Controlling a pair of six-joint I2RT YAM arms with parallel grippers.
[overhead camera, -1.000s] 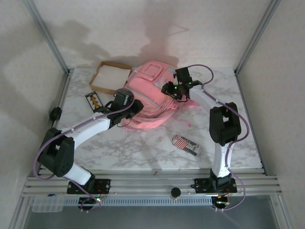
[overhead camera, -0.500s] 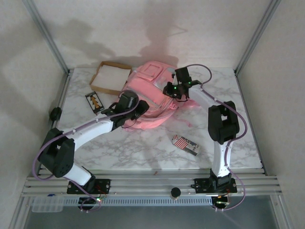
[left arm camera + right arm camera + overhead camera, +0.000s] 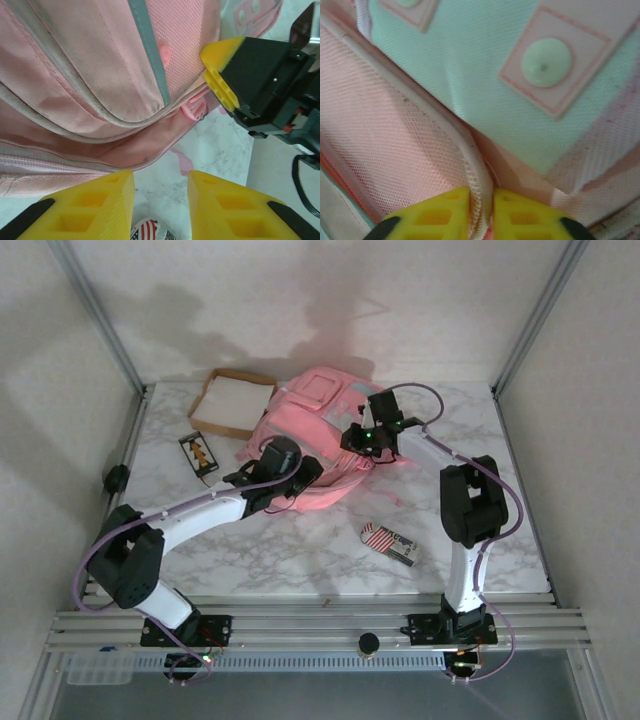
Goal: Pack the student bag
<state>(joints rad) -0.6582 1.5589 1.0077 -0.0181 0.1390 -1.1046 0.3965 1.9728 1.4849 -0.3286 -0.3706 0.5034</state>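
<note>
- We see the pink bag point(image 3: 312, 420) lying toward the back of the marble desk point(image 3: 280, 555).
- Our right tool point(image 3: 481, 195) is clamped on a piped seam of the bag, beside the bag's pale panel with round studs.
- Our left tool point(image 3: 160, 182) hangs at the bag's near edge, its fingers apart with nothing between them.
- A flat cardboard box point(image 3: 236, 402) sits just left of the bag, a small card point(image 3: 200, 453) lies further left, and a striped packet point(image 3: 388, 542) lies in front of the bag.
</note>
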